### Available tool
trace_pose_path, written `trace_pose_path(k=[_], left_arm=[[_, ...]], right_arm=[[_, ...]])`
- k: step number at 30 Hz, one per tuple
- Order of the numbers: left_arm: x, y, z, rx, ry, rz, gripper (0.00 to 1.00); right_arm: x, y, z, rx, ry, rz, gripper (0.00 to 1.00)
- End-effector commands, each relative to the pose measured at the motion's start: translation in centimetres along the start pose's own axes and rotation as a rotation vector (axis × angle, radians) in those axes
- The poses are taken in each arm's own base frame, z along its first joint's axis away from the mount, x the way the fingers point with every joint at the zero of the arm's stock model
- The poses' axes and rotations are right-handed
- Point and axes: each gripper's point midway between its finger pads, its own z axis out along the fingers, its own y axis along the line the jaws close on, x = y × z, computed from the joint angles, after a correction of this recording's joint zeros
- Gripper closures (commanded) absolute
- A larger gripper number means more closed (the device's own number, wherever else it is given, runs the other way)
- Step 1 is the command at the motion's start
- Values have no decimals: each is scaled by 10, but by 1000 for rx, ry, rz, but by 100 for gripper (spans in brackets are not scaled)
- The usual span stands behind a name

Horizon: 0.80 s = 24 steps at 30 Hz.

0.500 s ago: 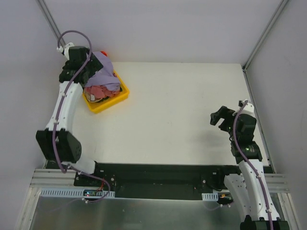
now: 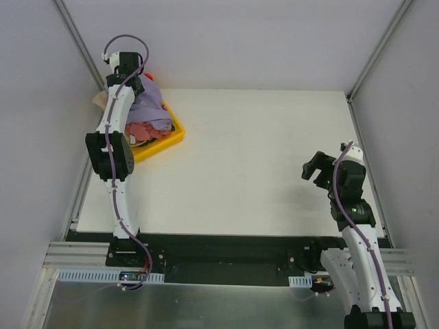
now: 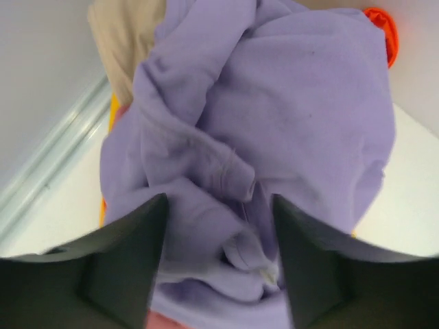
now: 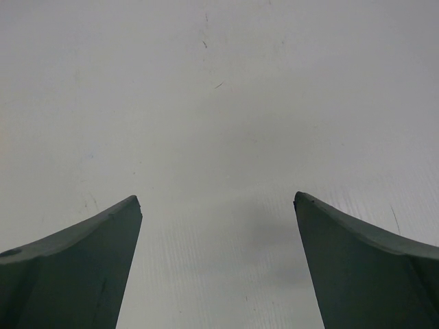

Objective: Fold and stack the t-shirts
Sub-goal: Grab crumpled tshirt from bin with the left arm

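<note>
A crumpled lavender-purple t-shirt [image 2: 149,104] tops the pile in the yellow tray [image 2: 167,142] at the table's far left. Under it lies a dusty pink-red t-shirt [image 2: 140,130]. In the left wrist view, a beige t-shirt [image 3: 123,34] shows at the top left behind the lavender t-shirt [image 3: 288,116]. My left gripper [image 3: 218,205] is pressed down into the lavender cloth, jaws apart with bunched folds between them. My right gripper [image 2: 310,168] hovers open over bare table at the right, and its wrist view [image 4: 218,199] shows nothing between the fingers.
The white table [image 2: 260,151] spreads between the tray and the right arm. An orange-red object [image 3: 384,27] peeks out behind the pile near the back wall. Metal frame posts and grey walls close in the left and right sides.
The left arm has straightened and swung up over the tray's far side, its gripper now lower in the lavender cloth with jaws somewhat narrower. The right arm has not moved.
</note>
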Motion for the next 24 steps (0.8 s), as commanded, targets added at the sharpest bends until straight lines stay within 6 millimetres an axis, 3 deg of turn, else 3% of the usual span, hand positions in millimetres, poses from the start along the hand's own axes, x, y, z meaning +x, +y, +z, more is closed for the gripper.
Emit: trace_pose_path(k=[1, 3, 4, 6, 10, 16, 17, 24], left_arm=[[-22, -1, 7, -7, -46, 67, 64], [-31, -3, -5, 19, -60, 57, 92], [-39, -3, -14, 36, -76, 55, 100], [-54, -6, -34, 84, -103, 62, 100], [-91, -17, -102, 269, -174, 61, 100], [-129, -33, -241, 625, -291, 20, 100], [-125, -48, -272, 714, -306, 45, 100], [-105, -97, -453, 1177, -485, 217, 100]], right_arm=[[-20, 5, -7, -19, -60, -22, 4], [-20, 6, -8, -26, -65, -29, 4], [-21, 7, -8, -33, -67, -34, 4], [-23, 8, -10, -37, -71, -38, 4], [-23, 10, -12, -47, -71, -37, 4], [-29, 14, -18, -72, -105, -30, 4], [-29, 21, -19, -111, -103, -32, 4], [-35, 25, -27, -140, -154, -30, 4]])
